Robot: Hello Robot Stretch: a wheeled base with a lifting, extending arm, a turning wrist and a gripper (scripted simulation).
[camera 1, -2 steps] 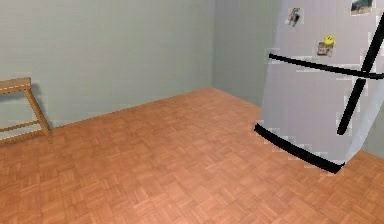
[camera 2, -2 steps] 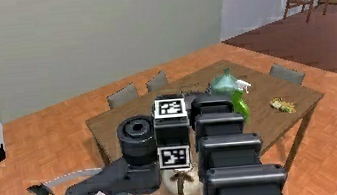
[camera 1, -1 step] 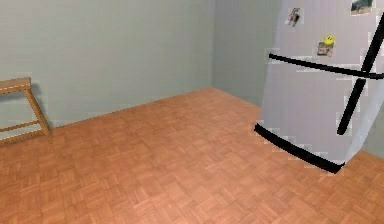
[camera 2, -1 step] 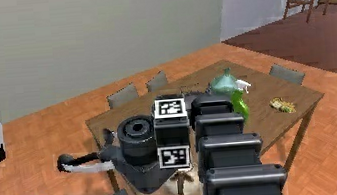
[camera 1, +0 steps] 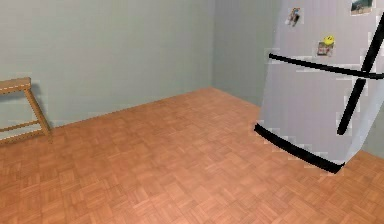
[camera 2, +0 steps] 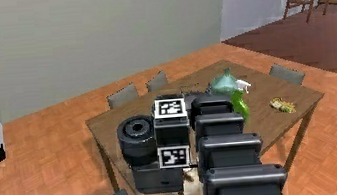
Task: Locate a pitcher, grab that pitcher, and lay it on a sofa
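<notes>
Whether the fingers (camera 2: 136,140) held anything could not be told, with the table (camera 2: 271,124) behind them. On that table, just right of the arm (camera 2: 226,146), stood a pale green thing (camera 2: 229,85), too small to call a pitcher. Chairs (camera 2: 123,94) ringed the table.

A wooden dining table (camera 2: 107,125) is seen on the parquet floor (camera 1: 150,160). A pale green thing (camera 2: 230,85) and a small yellowish scrap (camera 2: 282,104) are set on its top, apart. Grey chairs (camera 2: 122,95) are drawn up around it. Elsewhere on the floor, a fridge (camera 1: 320,80) and a small wooden side table (camera 1: 20,105) are stood.
</notes>
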